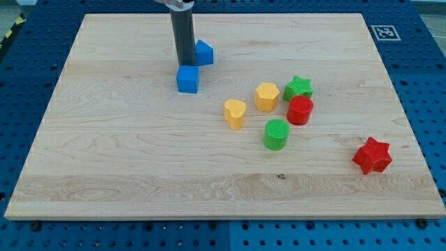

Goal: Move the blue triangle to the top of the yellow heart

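— What's laid out on the bench?

— One pale wooden board (139, 167), visible grain, on a blue perforated top (432, 104). Smooth plastic blocks: blue triangle (203, 53) toward the far edge, left of centre; blue cube (187, 79) just nearer. Mid-board: yellow heart (235, 113), yellow hexagon (267, 96), green star (299, 87), red cylinder (300, 110), green cylinder (276, 134). Red star (371, 155) alone toward the near right corner.

— And the arm?

— A smooth dark rod, no pincer, so nothing to open or close. My tip (185, 64) sits against the triangle's left side, just above the cube. The triangle is well apart from the heart.
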`<action>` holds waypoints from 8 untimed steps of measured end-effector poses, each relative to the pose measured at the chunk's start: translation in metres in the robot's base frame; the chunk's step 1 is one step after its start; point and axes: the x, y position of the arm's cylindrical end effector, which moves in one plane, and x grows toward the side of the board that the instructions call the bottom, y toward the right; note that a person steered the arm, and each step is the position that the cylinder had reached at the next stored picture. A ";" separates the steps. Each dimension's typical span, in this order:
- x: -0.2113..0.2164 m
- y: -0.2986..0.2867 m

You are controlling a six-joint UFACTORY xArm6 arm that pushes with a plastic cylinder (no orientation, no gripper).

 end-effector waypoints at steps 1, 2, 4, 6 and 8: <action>-0.016 0.000; -0.031 0.000; -0.079 -0.008; -0.085 0.025; -0.031 0.026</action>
